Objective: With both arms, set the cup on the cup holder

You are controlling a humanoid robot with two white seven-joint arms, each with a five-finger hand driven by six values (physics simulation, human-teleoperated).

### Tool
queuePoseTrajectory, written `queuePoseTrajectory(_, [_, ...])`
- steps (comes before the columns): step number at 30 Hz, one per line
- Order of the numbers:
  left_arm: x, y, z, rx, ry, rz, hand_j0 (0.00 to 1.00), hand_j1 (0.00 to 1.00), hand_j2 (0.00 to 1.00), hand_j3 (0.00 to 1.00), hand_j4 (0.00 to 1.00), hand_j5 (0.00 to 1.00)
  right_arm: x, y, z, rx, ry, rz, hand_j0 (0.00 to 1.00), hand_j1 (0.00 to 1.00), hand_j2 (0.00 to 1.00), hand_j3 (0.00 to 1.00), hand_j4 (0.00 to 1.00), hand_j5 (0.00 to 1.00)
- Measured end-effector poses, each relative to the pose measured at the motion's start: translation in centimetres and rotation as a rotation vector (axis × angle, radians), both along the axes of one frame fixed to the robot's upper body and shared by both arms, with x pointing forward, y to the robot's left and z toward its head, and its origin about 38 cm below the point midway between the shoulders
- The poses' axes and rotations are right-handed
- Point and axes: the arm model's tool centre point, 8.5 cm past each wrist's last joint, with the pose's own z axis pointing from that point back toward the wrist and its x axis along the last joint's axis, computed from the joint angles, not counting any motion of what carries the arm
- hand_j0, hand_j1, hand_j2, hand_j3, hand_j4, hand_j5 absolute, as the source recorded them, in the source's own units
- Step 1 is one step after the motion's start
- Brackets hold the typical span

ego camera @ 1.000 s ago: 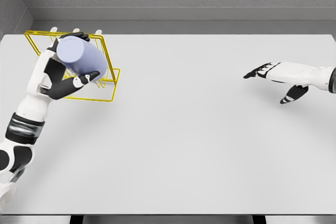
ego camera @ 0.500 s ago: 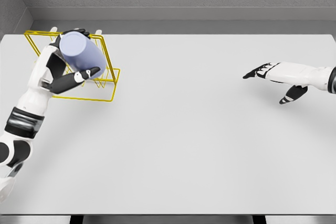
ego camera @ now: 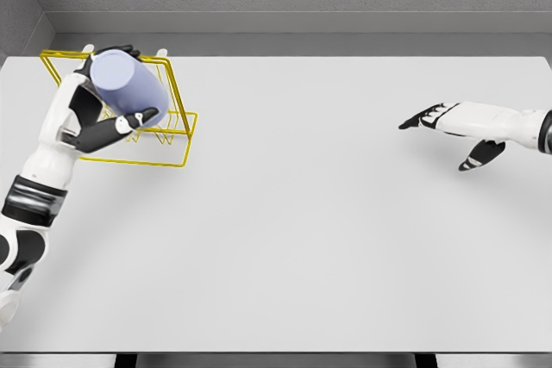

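My left hand [ego camera: 95,118] is wrapping its fingers [ego camera: 129,121] around the pale blue cup [ego camera: 128,90], thumb under the near side and the rest curling over the top, so the cup is gripped firmly and tilted on its side. I am holding it that way, I judge, so its mouth can slide over one of the white-tipped pegs of the yellow wire cup holder [ego camera: 177,140]; the cup is hanging over the holder's upper frame at the table's [ego camera: 328,230] far left corner, and I cannot tell whether it is touching the wire yet. Compared with half a second ago, I am carrying the cup slightly further left and back, and my wrist is sitting slightly further left. My right hand [ego camera: 444,127] is idling well apart on the right of the table, fingers stretched flat and holding nothing, just where it was before.
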Motion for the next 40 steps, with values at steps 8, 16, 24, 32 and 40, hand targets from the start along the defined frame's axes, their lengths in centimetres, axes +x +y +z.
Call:
queuePoseTrajectory(8, [0.4, 0.0, 0.2, 0.003, 0.007, 0.007, 0.71, 0.71, 0.71, 0.71, 0.71, 0.71, -0.1, 0.0, -0.3, 0.000, 0.006, 0.000, 1.00, 1.00, 1.00, 1.00, 1.00, 1.00])
queuePoseTrajectory(16, [0.4, -0.1, 0.0, 0.008, 0.019, 0.014, 1.00, 1.00, 1.00, 1.00, 1.00, 1.00, -0.1, 0.0, -0.3, 0.000, 0.006, 0.000, 1.00, 1.00, 1.00, 1.00, 1.00, 1.00])
queuePoseTrajectory(24, [0.5, 0.2, 0.2, 0.006, 0.010, 0.028, 1.00, 1.00, 1.00, 1.00, 1.00, 1.00, -0.2, 0.0, -0.3, 0.000, 0.007, 0.000, 1.00, 1.00, 1.00, 1.00, 1.00, 1.00])
queuePoseTrajectory(32, [-1.1, 2.0, -0.6, -0.011, -0.008, 0.063, 1.00, 1.00, 1.00, 1.00, 1.00, 1.00, -0.2, -0.1, -0.3, -0.001, 0.007, -0.001, 1.00, 1.00, 1.00, 1.00, 1.00, 1.00])
queuePoseTrajectory(40, [-3.4, 4.2, -0.4, 0.061, -0.102, 0.044, 1.00, 1.00, 1.00, 1.00, 1.00, 1.00, -0.3, -0.1, -0.6, -0.002, 0.015, -0.002, 1.00, 1.00, 1.00, 1.00, 1.00, 1.00])
